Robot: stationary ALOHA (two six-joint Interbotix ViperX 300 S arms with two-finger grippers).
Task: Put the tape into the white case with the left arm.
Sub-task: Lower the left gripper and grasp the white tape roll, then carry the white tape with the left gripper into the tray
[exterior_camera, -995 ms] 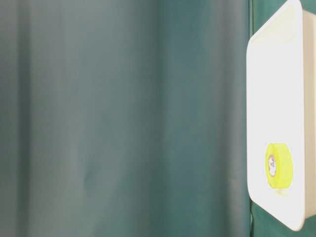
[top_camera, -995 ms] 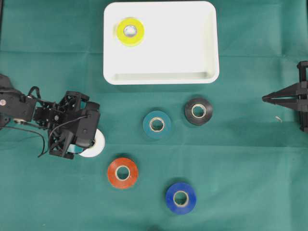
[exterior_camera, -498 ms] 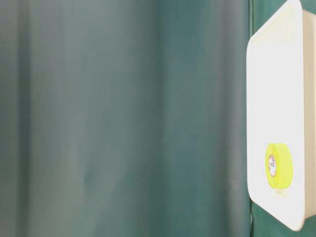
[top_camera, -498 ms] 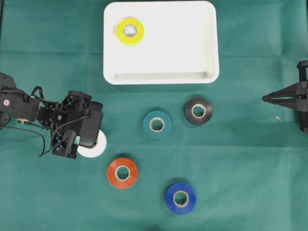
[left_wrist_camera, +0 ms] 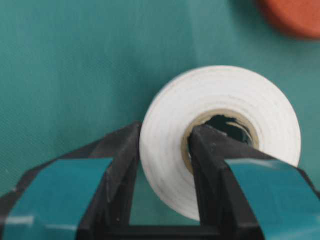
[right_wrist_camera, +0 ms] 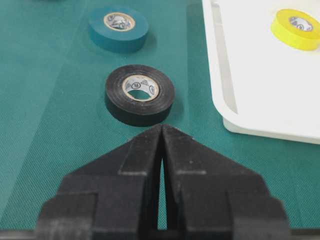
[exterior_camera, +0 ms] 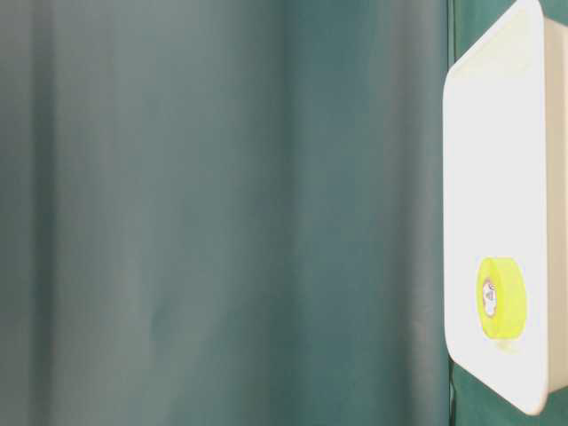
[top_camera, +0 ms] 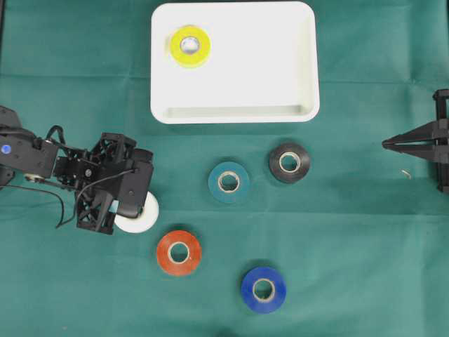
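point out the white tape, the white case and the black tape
white tape (left_wrist_camera: pixel 165 150): left wrist view, on its wound side.
white case (top_camera: pixel 280 70): overhead view, bare floor.
black tape (right_wrist_camera: pixel 117 105): right wrist view, outer wall.

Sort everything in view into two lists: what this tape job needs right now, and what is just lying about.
In use:
- left gripper, shut on the white tape roll's wall
- white tape roll
- large white plastic case

Lying about:
- yellow tape roll, already in the case
- teal roll
- black roll
- orange roll
- blue roll
- right gripper, shut, idle
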